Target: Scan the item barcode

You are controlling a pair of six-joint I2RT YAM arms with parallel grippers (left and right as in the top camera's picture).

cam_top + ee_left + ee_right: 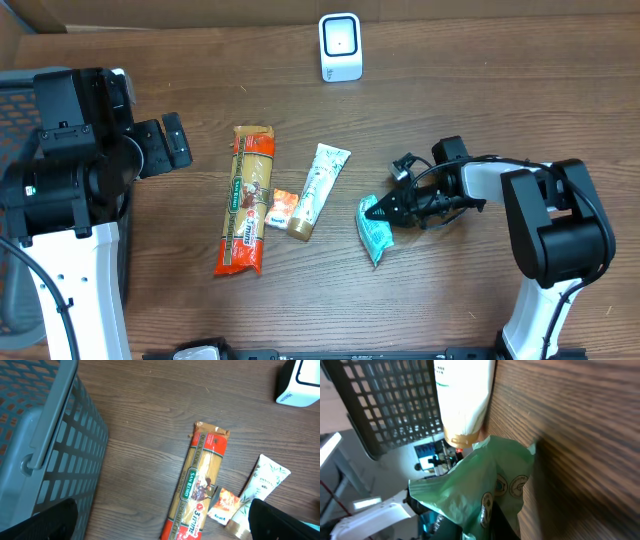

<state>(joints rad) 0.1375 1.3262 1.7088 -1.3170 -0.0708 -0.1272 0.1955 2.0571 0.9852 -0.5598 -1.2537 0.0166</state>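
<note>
One scanner (pixel 340 45), pasta pack (pixel 248 200), tube (pixel 318 185), sachet (pixel 281 208), pouch (pixel 377 232)

The counter (pixel 480 90) shows brown wood grain, matt, with fine streaking. The green packet (pixel 376 240) is thin plastic film, crinkled, with a slight sheen. The pasta packet (pixel 246 200) is printed film, glossy. The tube (pixel 320 180) is smooth white plastic; its cap (pixel 299 231) looks gold and shiny. The scanner (pixel 340 46) is hard white plastic, smooth. The basket (pixel 55 445) is grey moulded plastic lattice, matt.
</note>
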